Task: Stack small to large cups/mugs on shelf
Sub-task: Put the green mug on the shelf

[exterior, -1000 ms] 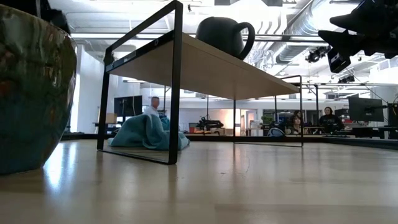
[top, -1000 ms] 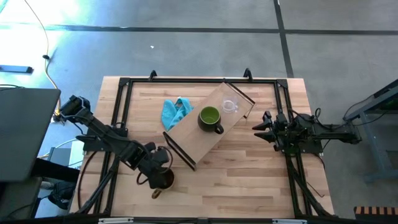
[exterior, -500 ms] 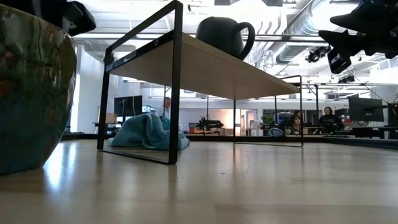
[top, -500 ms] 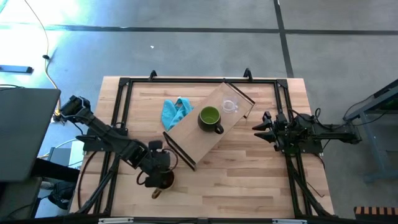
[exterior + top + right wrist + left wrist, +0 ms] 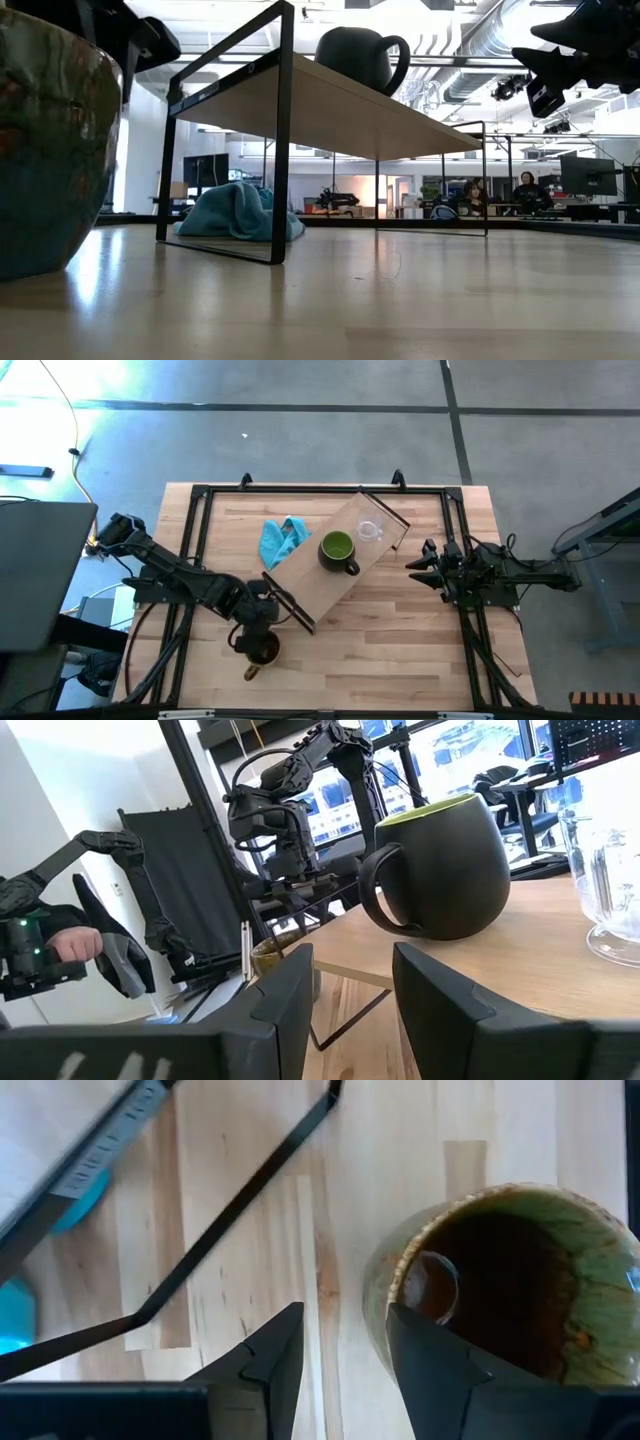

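The brown mug (image 5: 263, 650) stands upright on the tabletop near the front left; it fills the left of the low view (image 5: 50, 140). My left gripper (image 5: 258, 626) hangs open just over its far rim, pointing steeply down. In the left wrist view the gap (image 5: 343, 1312) shows bare table, with the mug (image 5: 510, 1280) beside one finger. The shelf (image 5: 322, 585) lies diagonally mid-table. On it stand the green mug (image 5: 338, 549) and the clear glass cup (image 5: 370, 530). My right gripper (image 5: 412, 565) waits open at the right, level with the shelf top.
A blue cloth (image 5: 283, 540) lies bunched on the table beside the shelf's far left side. The shelf's black end frame (image 5: 220, 1230) stands close to my left gripper. Black rails (image 5: 190, 560) border the tabletop. A person's hand (image 5: 70, 945) shows beyond the table.
My left gripper has moved a little toward the shelf's near end and has rolled about its own pointing line. In the low view it has come into sight above the brown mug. The mug has stayed in place.
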